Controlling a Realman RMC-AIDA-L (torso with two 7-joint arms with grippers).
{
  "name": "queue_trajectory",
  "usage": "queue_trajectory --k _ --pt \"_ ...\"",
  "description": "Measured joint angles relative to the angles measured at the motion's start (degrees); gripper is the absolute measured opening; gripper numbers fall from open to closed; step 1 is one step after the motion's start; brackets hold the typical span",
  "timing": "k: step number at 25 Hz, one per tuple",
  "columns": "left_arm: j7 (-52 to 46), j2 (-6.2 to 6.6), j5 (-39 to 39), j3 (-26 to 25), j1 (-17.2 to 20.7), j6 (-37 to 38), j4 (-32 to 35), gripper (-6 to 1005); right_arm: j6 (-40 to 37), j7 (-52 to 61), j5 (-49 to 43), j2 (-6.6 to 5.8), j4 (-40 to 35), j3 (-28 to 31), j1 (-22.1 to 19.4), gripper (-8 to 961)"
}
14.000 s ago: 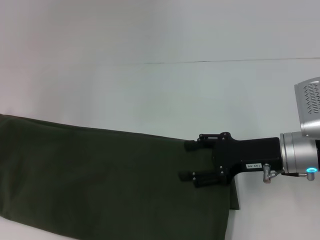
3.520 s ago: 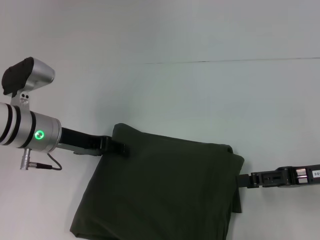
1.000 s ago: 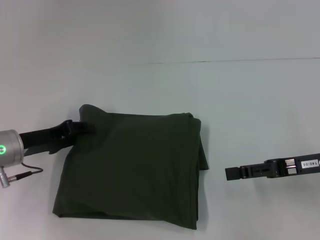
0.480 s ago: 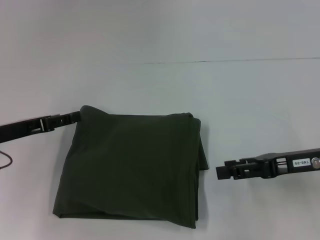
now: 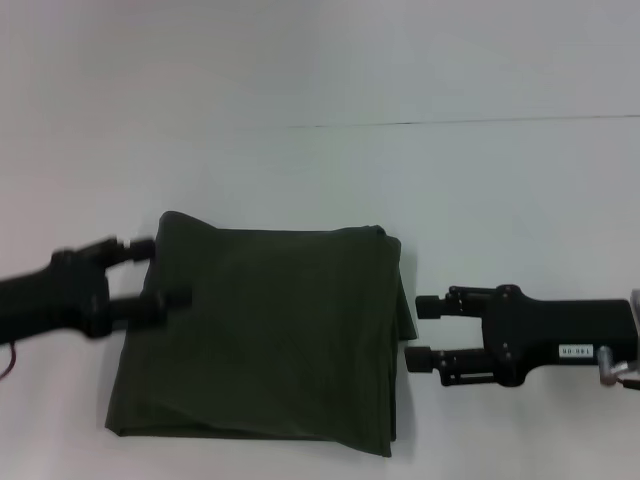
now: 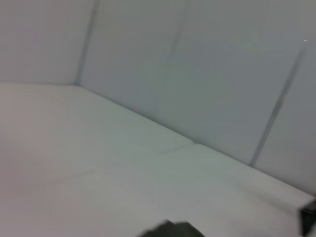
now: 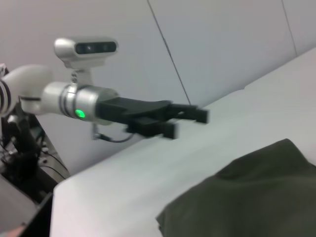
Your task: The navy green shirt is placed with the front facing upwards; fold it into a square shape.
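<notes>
Olive navy green shirt [image 5: 260,335] lies lower centre on white worktop [image 5: 450,180], folded, already roughly square. Left hand [image 5: 148,272] and right hand [image 5: 418,330] rotated, fingers now spread, empty, flanking it. Fold apparently complete.

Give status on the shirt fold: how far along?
Looks done: the shirt lies on the table as a compact, roughly square stack. In hand: nothing; left gripper and right gripper are open at opposite edges. Left: perhaps squaring the far-left corner.
</notes>
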Motion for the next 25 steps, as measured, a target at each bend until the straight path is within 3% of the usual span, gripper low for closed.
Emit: queue_trajectory --k 3,9,14,25 --pt "0.35 -0.12 1.77 -0.03 2.41 5.1 1.82 952 2.37 -5.69 0.02 -0.11 1.74 0.39 -1.48 838" --pt "1.11 -1.6 8.71 -0.3 6.43 5.48 4.81 947 4.84 -17.57 0.2 -0.11 4.5 2.28 -5.62 837" --pt "0.84 -1.83 12.9 -0.94 7.18 5.15 4.5 946 6.43 -22.42 0.17 -0.01 5.9 3.34 -8.02 837" --pt "2.55 -1.86 12.65 -1.53 7.06 3.93 4.86 945 9.21 -25.61 -0.19 0.1 10.17 2.86 -8.07 838"
